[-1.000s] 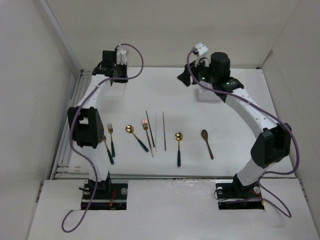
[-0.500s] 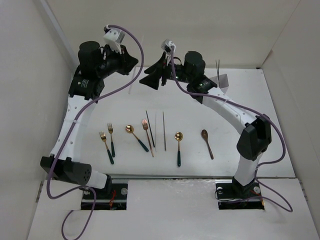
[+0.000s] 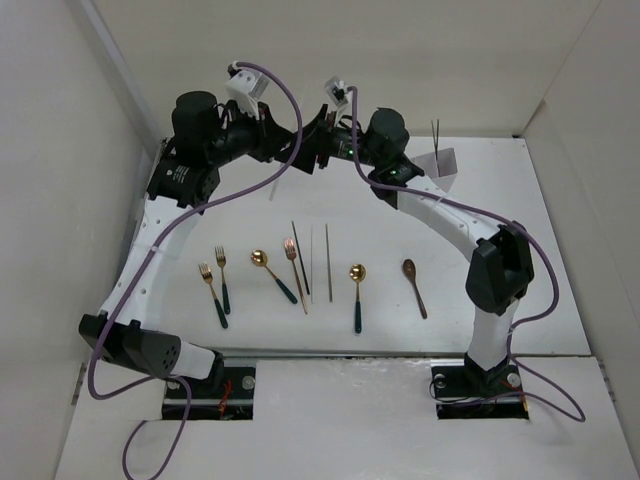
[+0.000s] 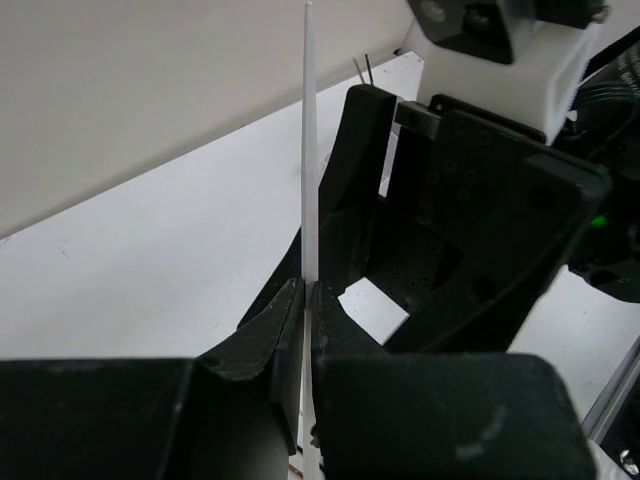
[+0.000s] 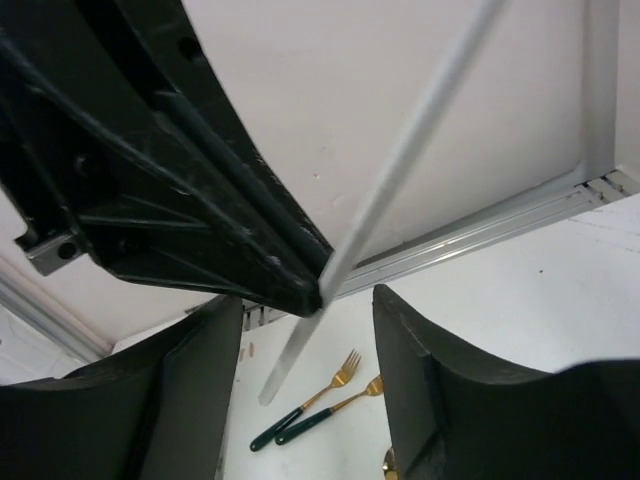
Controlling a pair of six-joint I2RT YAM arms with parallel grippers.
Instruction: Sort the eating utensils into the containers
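Left gripper (image 4: 307,292) clamps thin pale stick (image 4: 308,150); right wrist view: right gripper (image 5: 308,320) spread.

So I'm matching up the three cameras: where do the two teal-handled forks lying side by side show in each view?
Top external: the forks lie left of centre, in the lower half of the picture.
Left wrist: not in view.
Right wrist: the forks are at the bottom centre, handles pointing down-left.
Shared landmark: the left gripper, pinching a thin pale stick, shows in all three views.
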